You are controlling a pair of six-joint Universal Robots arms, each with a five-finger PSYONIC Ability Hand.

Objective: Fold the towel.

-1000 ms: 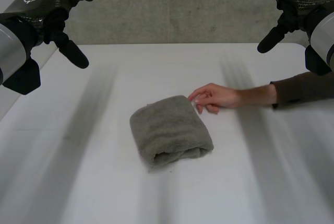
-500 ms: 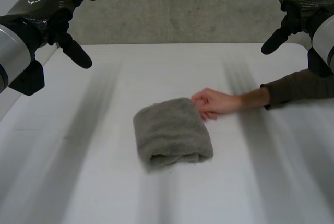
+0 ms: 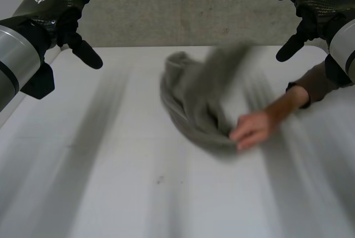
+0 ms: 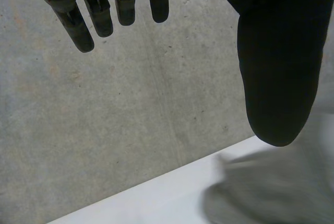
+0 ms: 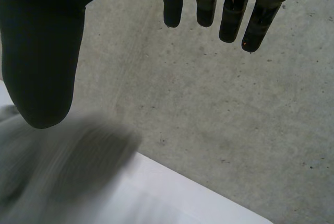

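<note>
Holding towel [image 3: 191, 110]: person's hand [image 3: 252, 130]

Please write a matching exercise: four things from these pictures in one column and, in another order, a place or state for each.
1. towel
2. person's hand
3. left hand
4. table

A. at the towel's near edge
B. white, under the towel
C. grey, loose, mid-table
D. raised, fingers straight

Pairs: 1-C, 2-A, 3-D, 4-B

Person's hand [image 3: 252, 130] gripping rumpled grey towel [image 3: 191, 107]
</note>
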